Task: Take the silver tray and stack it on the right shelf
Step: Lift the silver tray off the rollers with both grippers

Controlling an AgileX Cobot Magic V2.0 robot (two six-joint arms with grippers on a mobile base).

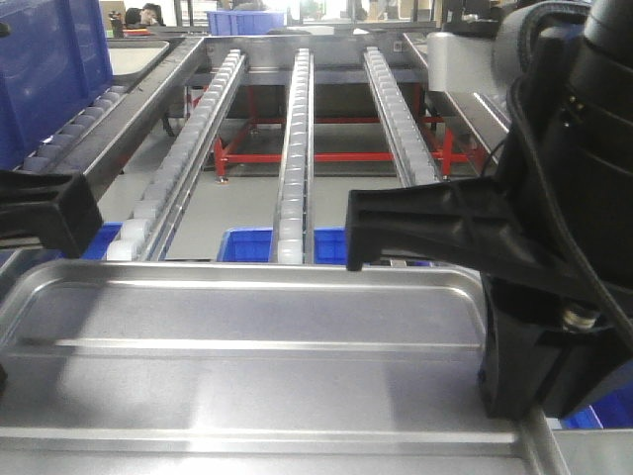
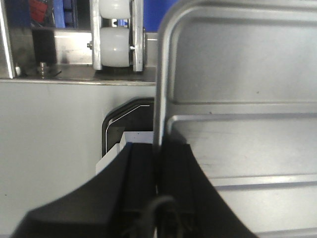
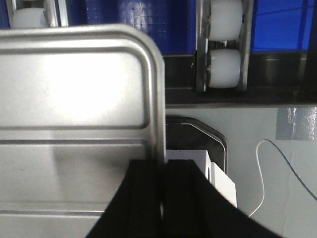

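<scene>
My left gripper [image 2: 157, 153] is clamped on the left rim of the silver tray [image 1: 247, 317], one finger inside the raised edge and one outside, as the tray hangs level between both arms before the right shelf [image 1: 294, 148]. Beyond that corner a pair of white rollers [image 2: 116, 42] sits in its steel bracket. In the front view the tray fills the foreground, its two lengthwise ridges running side to side. Its far edge is drawn up at the near ends of the roller lanes, though I cannot tell whether it touches them. Blue bins [image 1: 247, 242] show under the rack and a blue crate [image 1: 49, 69] stands on the lane at far left. On the right, my right gripper [image 3: 162, 171] is closed on the opposite rim in the same way. I judge the tray to be light, thin and fairly stiff, with the ridges helping it hold flat, but its polished metal looks slick. The low rim is the only purchase, so a firm hold on both short sides should keep it from tipping or sliding out.
</scene>
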